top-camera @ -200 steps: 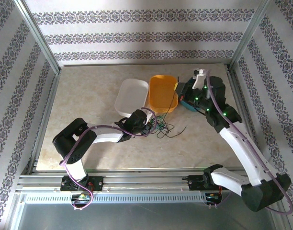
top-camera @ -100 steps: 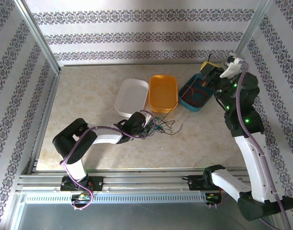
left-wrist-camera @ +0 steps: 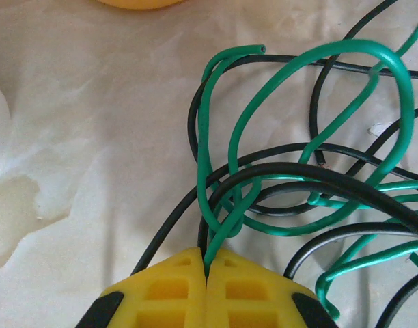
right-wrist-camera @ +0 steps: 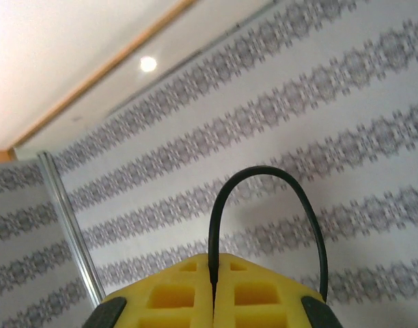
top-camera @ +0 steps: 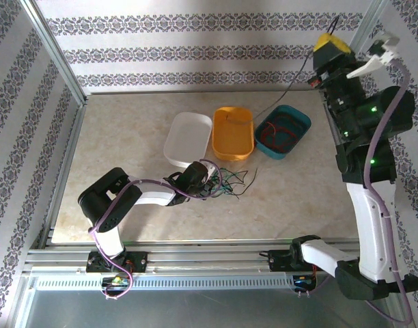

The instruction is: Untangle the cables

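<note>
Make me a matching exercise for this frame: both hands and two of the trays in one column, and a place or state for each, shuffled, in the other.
1. left hand
2. right hand
3. teal tray
4. white tray

a. holds red cables
b. raised high, shut on a black cable
c. low over the table, shut on a green cable
d. leftmost tray

Pairs: 1-c, 2-b, 3-a, 4-d.

- green cable (left-wrist-camera: 373, 49), just in front of the orange tray (top-camera: 236, 140): smooth, glossy plastic sheath.
- black cable (left-wrist-camera: 298, 169), tangled with it: smooth sheath, duller sheen.
- table (left-wrist-camera: 93, 123) under the orange tray: marble-look top, smooth, faintly shiny.
- orange tray, white tray (top-camera: 188, 139) left of it, teal tray (top-camera: 303, 117) right of it: smooth satin plastic.
- left gripper (left-wrist-camera: 207, 258), right gripper (right-wrist-camera: 214, 265): matt yellow plastic, moulded pockets.
- frame post (top-camera: 54, 51), far left of the orange tray: brushed metal.
</note>
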You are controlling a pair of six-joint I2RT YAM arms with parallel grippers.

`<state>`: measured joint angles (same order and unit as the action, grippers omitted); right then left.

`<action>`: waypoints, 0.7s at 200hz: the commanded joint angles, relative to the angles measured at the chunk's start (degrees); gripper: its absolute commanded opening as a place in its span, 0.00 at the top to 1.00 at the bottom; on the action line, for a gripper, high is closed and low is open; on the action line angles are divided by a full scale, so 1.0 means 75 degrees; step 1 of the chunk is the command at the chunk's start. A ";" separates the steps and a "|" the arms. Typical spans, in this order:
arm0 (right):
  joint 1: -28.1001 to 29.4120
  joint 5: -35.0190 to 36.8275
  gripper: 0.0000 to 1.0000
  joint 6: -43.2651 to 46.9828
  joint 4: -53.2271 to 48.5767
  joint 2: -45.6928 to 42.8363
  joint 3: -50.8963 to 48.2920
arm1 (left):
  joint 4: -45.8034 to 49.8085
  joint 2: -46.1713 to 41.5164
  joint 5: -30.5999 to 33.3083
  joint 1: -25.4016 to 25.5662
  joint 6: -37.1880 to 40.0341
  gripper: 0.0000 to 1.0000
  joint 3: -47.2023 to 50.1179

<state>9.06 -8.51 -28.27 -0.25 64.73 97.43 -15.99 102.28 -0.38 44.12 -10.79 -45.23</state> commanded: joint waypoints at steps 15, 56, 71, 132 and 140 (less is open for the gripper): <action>-0.0136 -0.0547 1.00 -0.0234 0.0288 0.1131 0.1359 | 0.0294 0.0238 0.0274 -0.0071 0.0032 1.00 0.0336; -0.0188 -0.0846 1.00 -0.0744 0.0032 0.2396 0.1641 | 0.0280 0.0131 0.0309 -0.0068 0.0055 1.00 0.0350; -0.0200 -0.0927 1.00 -0.0855 -0.0033 0.2722 0.1546 | 0.0292 0.0097 0.0320 -0.0069 0.0055 1.00 0.0343; -0.0074 -0.0694 1.00 -0.0664 -0.0142 0.2948 0.0167 | 0.0268 0.0038 0.0344 -0.0070 0.0061 1.00 0.0336; -0.0037 -0.0663 1.00 -0.0617 -0.0157 0.2948 -0.0080 | 0.0265 0.0039 0.0324 -0.0070 0.0073 1.00 0.0325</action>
<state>8.38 -13.58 -33.26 -2.72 88.44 100.64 -17.45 102.28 -0.12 44.12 -10.79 -44.47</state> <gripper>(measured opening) 0.046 0.039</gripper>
